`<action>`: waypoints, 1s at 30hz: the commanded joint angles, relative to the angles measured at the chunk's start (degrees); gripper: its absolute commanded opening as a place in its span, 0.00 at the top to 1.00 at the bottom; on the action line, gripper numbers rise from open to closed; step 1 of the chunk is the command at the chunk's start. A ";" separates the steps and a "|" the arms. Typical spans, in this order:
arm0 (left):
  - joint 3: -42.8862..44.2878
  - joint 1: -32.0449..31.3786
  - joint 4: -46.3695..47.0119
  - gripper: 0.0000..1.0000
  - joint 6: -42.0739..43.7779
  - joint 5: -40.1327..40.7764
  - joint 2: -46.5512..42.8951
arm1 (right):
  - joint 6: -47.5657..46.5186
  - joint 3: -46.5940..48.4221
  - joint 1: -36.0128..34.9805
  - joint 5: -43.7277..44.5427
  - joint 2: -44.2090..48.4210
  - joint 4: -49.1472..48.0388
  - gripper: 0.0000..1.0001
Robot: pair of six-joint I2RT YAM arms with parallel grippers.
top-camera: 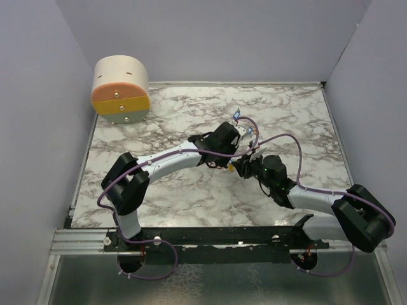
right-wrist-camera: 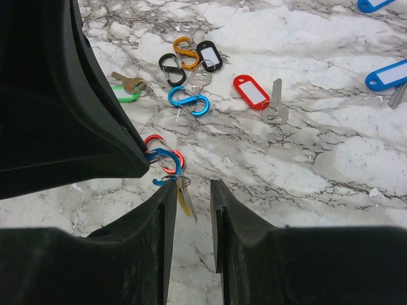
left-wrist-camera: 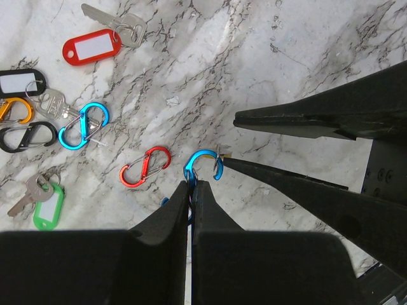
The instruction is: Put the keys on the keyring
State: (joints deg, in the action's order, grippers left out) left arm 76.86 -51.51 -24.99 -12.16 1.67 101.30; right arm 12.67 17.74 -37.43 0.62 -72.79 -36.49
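Note:
My left gripper (left-wrist-camera: 193,184) is shut on the lower end of a blue carabiner keyring (left-wrist-camera: 202,166), held well above the marble. Its open hook (right-wrist-camera: 166,166) shows beside my right gripper (right-wrist-camera: 191,187). A metal key with a yellow tag (right-wrist-camera: 184,201) hangs by its small ring at the hook's tip, between the right fingers and against the left one. The right jaws stand apart and do not clamp it. Other keys lie on the table: a red-tagged one (left-wrist-camera: 92,46), a green-tagged one (left-wrist-camera: 49,206) and blue-tagged ones (right-wrist-camera: 386,74).
Loose carabiners lie to the left: red (left-wrist-camera: 145,166), blue (left-wrist-camera: 84,125), black (left-wrist-camera: 25,135) and orange (left-wrist-camera: 16,109), with a black tag (left-wrist-camera: 22,82). A small round drawer unit (top-camera: 121,89) stands at the table's far left corner. Grey walls close in three sides.

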 commanded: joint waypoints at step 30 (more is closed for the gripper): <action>1.01 -0.64 -0.44 1.00 2.06 -0.38 -3.39 | -2.03 0.54 -0.19 -3.32 -1.13 -3.83 0.58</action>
State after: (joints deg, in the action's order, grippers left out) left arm 76.75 -51.83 -25.47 -10.90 1.63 100.82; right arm 11.57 17.74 -37.43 -1.32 -73.52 -38.63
